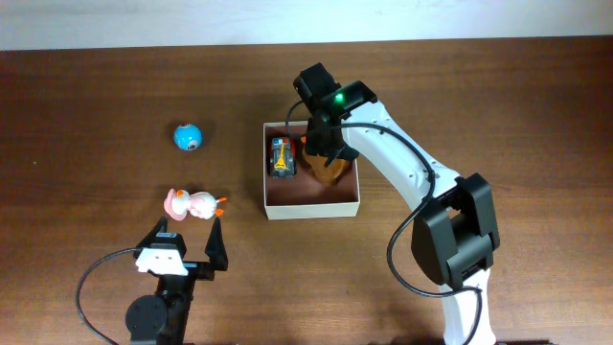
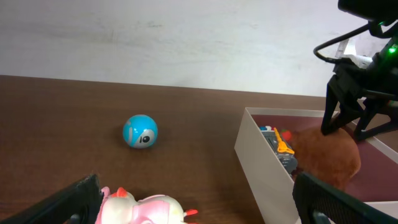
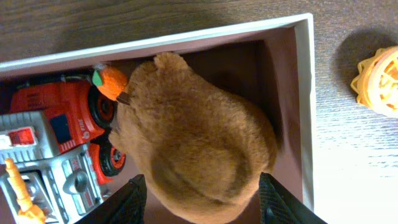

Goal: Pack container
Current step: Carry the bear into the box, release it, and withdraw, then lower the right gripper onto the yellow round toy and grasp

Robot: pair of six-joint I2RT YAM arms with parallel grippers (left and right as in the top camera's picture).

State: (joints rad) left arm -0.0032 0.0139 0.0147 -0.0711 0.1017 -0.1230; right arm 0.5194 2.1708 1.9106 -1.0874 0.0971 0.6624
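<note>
The container (image 1: 311, 213) is sitting right of centre on the counter (image 1: 96, 96); inside it a red and silver toy truck (image 3: 56, 137) is lying along the left wall, touching the brown plush toy (image 3: 193, 143) that is filling the middle; the right hand (image 3: 205, 205) is reaching down into the box, its fingers (image 3: 135, 200) opening at the top of the plush; outside the right wall a yellow lattice thing (image 3: 379, 81) is resting on the counter, partly cut off; the left hand (image 1: 190, 244) is waiting near the front edge, spread wide and holding nothing; a pink and white toy (image 1: 192, 204) is lying just beyond its fingertips; a blue ball (image 1: 188, 137) is sitting farther back, well apart from the box.
</note>
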